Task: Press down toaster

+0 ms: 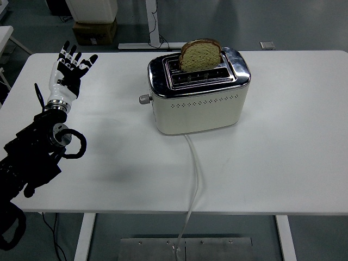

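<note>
A cream and chrome toaster [198, 103] stands at the middle of the white table [283, 163]. A slice of brown bread [200, 54] sticks up out of its far slot. The toaster's lever knob [144, 99] juts from its left end, high up. My left hand [70, 68] is raised over the table's left part, fingers spread and empty, well to the left of the lever. My right arm is out of view.
The toaster's white cord [194, 179] runs from its front down over the table's near edge. A cardboard box [95, 31] and a desk leg [153, 32] stand on the floor behind the table.
</note>
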### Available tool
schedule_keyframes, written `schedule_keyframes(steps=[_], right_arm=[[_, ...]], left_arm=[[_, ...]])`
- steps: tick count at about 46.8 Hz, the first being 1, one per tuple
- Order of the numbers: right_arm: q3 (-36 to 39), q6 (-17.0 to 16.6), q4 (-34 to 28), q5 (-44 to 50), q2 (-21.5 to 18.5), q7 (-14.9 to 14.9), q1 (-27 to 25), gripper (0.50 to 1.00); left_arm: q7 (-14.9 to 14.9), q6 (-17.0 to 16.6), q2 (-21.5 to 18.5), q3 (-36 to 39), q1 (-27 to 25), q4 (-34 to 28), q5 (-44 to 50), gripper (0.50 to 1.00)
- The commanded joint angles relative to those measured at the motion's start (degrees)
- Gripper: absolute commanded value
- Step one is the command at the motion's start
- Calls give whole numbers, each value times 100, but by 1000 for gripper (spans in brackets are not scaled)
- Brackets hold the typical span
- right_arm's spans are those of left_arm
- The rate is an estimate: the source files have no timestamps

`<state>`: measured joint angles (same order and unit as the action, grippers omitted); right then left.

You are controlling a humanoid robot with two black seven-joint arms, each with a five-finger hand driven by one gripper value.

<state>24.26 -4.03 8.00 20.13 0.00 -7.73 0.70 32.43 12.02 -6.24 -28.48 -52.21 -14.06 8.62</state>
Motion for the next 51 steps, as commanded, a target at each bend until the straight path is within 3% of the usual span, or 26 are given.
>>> schedule_keyframes(steps=[1,9,19,31,41,48,51], right_arm=[[0,-1,0,0,0,0,0,1000],[0,-1,0,0,0,0,0,1000],[0,-1,0,0,0,0,0,1000],[0,-1,0,0,0,0,0,1000],[0,-1,0,0,0,0,0,1000],[0,-1,0,0,0,0,0,1000],[0,-1,0,0,0,0,0,1000]], left_arm=[[0,-24,0,9,0,0,-9,1000],[18,-51,0,-9,-9,0,-1,1000],[18,-578,-17,-53,-132,0,-9,1000],[-53,-517,-263,-18,-334,-210,-317,1000],[-79,-508,-878,9,-396,-799,-870,1000],[-483,-253,-1063,70,-387,-870,-1915,1000],[-518,-165,-1133,70,-378,-870,-2276,1000]])
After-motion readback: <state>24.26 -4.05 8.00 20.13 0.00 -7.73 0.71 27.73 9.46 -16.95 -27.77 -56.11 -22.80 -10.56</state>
